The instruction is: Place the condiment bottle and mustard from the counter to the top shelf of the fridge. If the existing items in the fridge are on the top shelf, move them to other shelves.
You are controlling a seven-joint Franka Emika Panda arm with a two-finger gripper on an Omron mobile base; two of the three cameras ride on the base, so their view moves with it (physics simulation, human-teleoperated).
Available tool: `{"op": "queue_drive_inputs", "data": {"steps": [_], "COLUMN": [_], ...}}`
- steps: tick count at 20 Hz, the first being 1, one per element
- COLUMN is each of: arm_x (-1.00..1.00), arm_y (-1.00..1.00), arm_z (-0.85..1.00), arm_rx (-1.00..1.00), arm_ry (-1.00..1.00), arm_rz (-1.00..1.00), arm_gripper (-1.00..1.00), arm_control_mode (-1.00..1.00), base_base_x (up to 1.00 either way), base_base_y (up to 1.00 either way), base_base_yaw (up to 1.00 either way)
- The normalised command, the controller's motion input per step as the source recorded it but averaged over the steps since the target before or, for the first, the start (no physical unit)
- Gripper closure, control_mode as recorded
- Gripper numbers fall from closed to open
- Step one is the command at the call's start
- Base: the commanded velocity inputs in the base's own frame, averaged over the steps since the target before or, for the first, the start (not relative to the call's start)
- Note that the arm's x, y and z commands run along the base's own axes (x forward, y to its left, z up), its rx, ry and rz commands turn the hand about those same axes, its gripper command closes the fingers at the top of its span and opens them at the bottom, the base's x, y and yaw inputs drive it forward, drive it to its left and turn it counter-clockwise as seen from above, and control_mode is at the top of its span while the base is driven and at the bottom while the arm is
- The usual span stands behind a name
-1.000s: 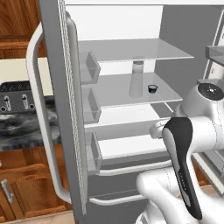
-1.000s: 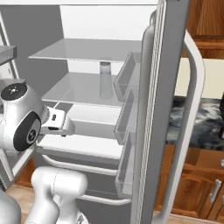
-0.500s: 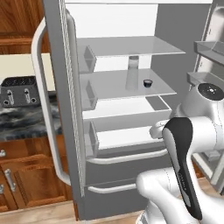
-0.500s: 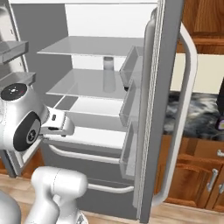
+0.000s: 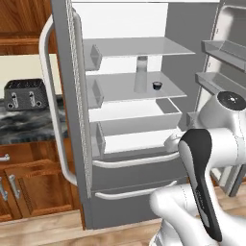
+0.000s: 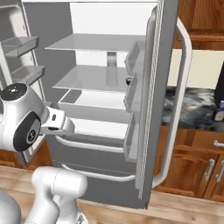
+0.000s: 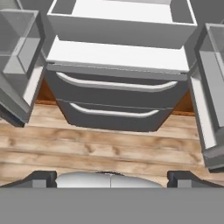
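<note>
End effector (image 7: 111, 176) spread; jug (image 5: 141, 73) on fridge (image 5: 120, 144) shelf.

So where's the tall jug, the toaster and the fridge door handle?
Jug (image 5: 141, 74), left base view, middle of its body.
Toaster (image 5: 26, 94), left base view, its front face.
Fridge door handle (image 6: 180, 105), right base view, middle of the curved bar.

**Open fridge, jug on the middle shelf**

The fridge (image 5: 67, 120) stands open, its left door edge-on with a long curved handle (image 5: 50, 105) and clear bins on the inner side. The top shelf (image 5: 144, 46) is bare. On the shelf below it stands a pale tall jug (image 5: 141, 74), upright, with a small dark round object (image 5: 157, 85) just beside it to the right. Under that sits a white drawer (image 5: 139, 120). At left, a toaster (image 5: 25, 94) rests on the marbled worktop (image 5: 24, 127) above wooden cabinets (image 5: 33, 187). The white arm (image 5: 206, 163) fills the lower right.
</note>
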Motion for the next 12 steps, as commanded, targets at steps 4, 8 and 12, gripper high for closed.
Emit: {"op": "queue_drive_inputs", "data": {"steps": [4,8,12], "arm_x": [0.00,0.00,0.00], "arm_y": [0.00,0.00,0.00], "arm_z": [0.00,0.00,0.00], "arm_rx": [0.00,0.00,0.00], "arm_ry": [0.00,0.00,0.00], "arm_rz": [0.00,0.00,0.00], "arm_gripper": [-1.00,-1.00,-1.00], "arm_control_mode": [1.00,1.00,1.00], "base_base_x": [-0.44,-0.52,-0.75], "base_base_y": [0.00,0.00,-0.02], "base_base_yaw": [0.00,0.00,-0.02]}}
